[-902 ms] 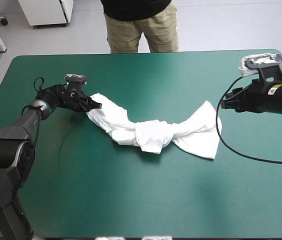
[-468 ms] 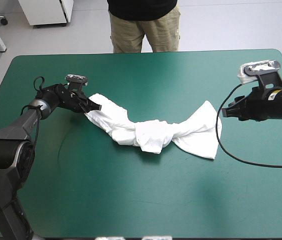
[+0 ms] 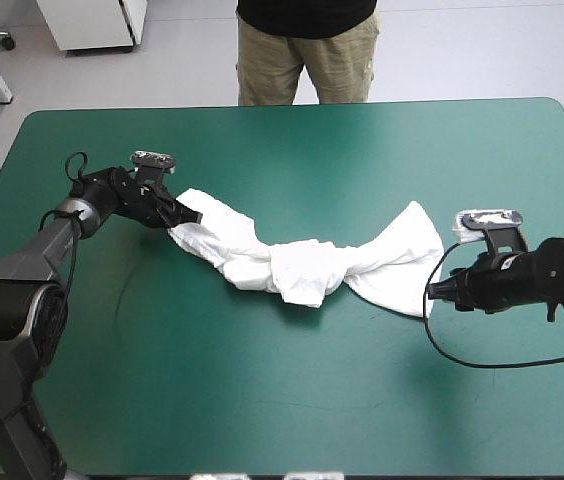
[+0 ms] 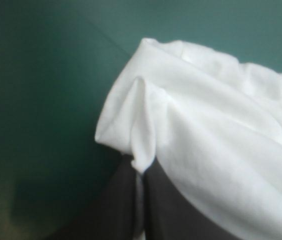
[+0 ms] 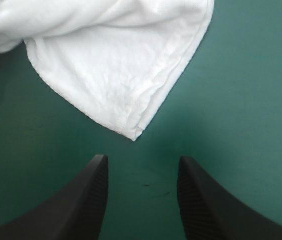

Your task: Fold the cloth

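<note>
The white T-shirt (image 3: pixel 307 262) lies stretched and twisted across the middle of the teal-green table, bunched at its centre. My left gripper (image 3: pixel 184 212) is shut on the T-shirt's left end; in the left wrist view a pinched fold of the T-shirt (image 4: pixel 216 125) rises from between the black fingers (image 4: pixel 126 200). My right gripper (image 3: pixel 432 293) sits low over the table just off the T-shirt's near right corner. In the right wrist view that gripper (image 5: pixel 142 172) is open, with the hemmed corner of the T-shirt (image 5: pixel 136 132) just ahead of the fingertips, untouched.
The teal-green cover (image 3: pixel 292 400) is bare on the near side of the T-shirt. A person (image 3: pixel 307 50) stands just beyond the table's far edge, hands out of view.
The right arm has dropped from near the table's far right and come toward the near side, ending low beside the T-shirt's right corner. The left gripper has closed on the T-shirt in place.
</note>
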